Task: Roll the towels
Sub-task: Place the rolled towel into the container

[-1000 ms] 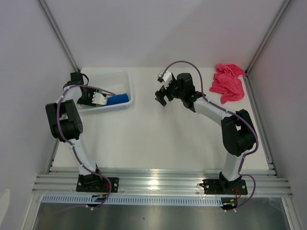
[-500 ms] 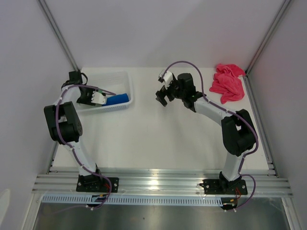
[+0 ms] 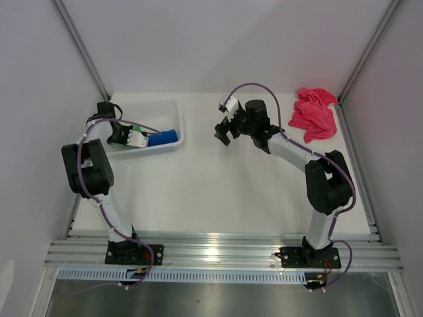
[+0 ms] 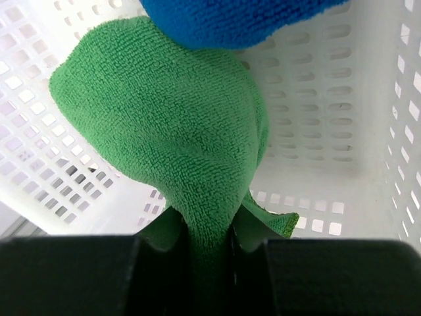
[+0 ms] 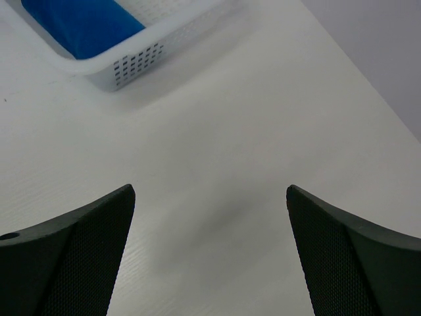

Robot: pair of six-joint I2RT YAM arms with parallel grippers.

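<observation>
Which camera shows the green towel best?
Left wrist: the green towel fills the middle of the frame, pinched in the left hand. The top view shows only a green speck at that hand; the right wrist view shows none.

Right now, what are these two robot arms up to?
The left gripper is down inside the white basket, pinching a fold of the green towel. The blue towel lies against it in the same basket, apparently rolled. The right gripper hangs open over the middle of the table, holding nothing. The pink towel sits crumpled at the table's far right corner, untouched.
</observation>
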